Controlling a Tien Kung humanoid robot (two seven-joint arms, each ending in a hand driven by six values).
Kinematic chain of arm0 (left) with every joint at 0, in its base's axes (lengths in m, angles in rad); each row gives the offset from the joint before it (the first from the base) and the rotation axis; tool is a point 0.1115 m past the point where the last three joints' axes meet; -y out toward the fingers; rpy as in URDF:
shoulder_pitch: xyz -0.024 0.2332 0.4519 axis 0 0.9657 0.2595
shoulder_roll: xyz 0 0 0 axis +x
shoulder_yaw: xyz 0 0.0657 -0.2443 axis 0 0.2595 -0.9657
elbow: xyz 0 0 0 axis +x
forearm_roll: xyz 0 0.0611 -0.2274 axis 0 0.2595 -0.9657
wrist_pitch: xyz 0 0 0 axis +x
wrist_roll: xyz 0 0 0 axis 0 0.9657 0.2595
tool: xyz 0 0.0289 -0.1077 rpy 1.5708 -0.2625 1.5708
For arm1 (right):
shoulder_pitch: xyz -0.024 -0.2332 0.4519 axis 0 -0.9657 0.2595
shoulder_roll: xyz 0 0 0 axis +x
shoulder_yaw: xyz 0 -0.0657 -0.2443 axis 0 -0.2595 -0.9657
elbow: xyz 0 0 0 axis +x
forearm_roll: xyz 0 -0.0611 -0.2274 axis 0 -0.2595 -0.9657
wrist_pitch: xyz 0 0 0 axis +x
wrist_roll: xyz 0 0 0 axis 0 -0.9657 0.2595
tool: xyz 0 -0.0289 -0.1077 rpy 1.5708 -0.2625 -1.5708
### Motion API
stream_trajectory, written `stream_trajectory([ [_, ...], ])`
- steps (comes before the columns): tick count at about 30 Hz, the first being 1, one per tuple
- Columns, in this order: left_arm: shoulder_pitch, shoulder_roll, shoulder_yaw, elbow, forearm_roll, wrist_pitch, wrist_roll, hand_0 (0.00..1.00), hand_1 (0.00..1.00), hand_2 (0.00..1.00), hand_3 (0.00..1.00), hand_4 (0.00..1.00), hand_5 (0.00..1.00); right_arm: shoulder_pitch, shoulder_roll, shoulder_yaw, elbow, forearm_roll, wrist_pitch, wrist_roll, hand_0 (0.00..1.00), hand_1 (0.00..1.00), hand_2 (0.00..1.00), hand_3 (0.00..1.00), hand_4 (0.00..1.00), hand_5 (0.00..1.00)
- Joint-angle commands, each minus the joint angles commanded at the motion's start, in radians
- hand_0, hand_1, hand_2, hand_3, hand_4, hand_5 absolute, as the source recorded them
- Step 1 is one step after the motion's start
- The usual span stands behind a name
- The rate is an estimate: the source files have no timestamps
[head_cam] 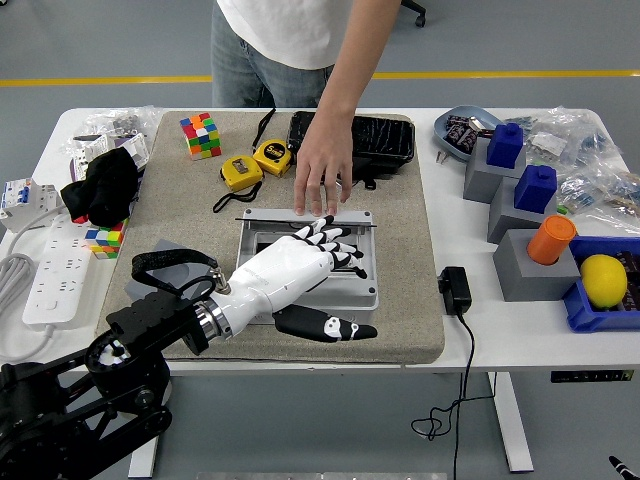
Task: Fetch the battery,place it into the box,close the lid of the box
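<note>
— Reaching in from the lower left: which limb is this, and how is it posed?

— It is the robot's left arm; its left hand (300, 272) is palm-down over the open grey box (362, 292). The fingers are extended and slightly spread, grasping nothing, and the thumb (328, 326) juts sideways past the box's near edge over the tan mat (400, 320).

— And the other hand in the figure?

— A person's hand (325, 168) comes down from the far side, fingertips at the box's far edge, just beyond the robot's fingertips.

— Where is the battery?

— It cannot be seen; the hand covers part of the box's interior.

— What surrounds the box?

— Two yellow tape measures (255, 163), a Rubik's cube (201, 135) and a black case (375, 142) lie on the mat's far part. A black power adapter (456, 290) sits on the white table (470, 340) just right of the mat.

— The right arm?

— Outside the view.
</note>
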Motion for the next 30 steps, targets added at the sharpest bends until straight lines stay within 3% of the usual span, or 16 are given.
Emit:
stream_trajectory([
  [12,-0.013,0.009,0.005,-0.033,-0.005,0.015,-0.01,0.998,0.941,0.81,0.709,0.998,0.998,0.004,0.0,0.002,-0.001,0.0,0.0,-0.001,0.807,0.773,0.749,0.766,0.998,0.998],
  [15,-0.027,0.008,-0.008,-0.035,-0.01,0.057,-0.043,0.998,0.909,0.798,0.727,0.998,0.998,0.005,0.001,0.002,-0.001,-0.002,0.0,-0.002,0.805,0.774,0.749,0.766,0.998,0.998],
  [17,-0.037,0.002,-0.027,-0.021,-0.011,0.108,-0.08,0.998,0.909,0.798,0.727,0.998,0.998,0.006,0.001,0.003,0.0,-0.003,0.001,-0.002,0.805,0.774,0.749,0.766,0.998,0.998],
  [20,-0.049,-0.012,-0.058,0.015,-0.002,0.143,-0.098,0.998,0.909,0.798,0.727,0.998,0.998,0.007,0.001,0.004,0.0,-0.004,0.002,-0.002,0.805,0.774,0.749,0.766,0.998,0.998],
  [21,-0.055,-0.02,-0.075,0.039,0.011,0.142,-0.097,0.998,0.974,0.868,0.798,0.998,0.998,0.008,0.002,0.003,-0.001,-0.003,0.002,-0.002,0.803,0.773,0.749,0.764,0.998,0.998],
  [23,-0.063,-0.032,-0.1,0.082,0.026,0.146,-0.093,0.998,0.974,0.868,0.798,0.998,0.998,0.008,0.002,0.003,-0.001,-0.003,0.003,-0.002,0.803,0.773,0.749,0.764,0.998,0.998],
  [30,-0.086,-0.064,-0.17,0.259,0.073,0.113,-0.066,0.998,0.988,0.88,0.807,0.998,0.998,0.008,0.002,0.001,-0.002,-0.001,0.003,-0.002,0.804,0.773,0.749,0.765,0.998,0.998],
])
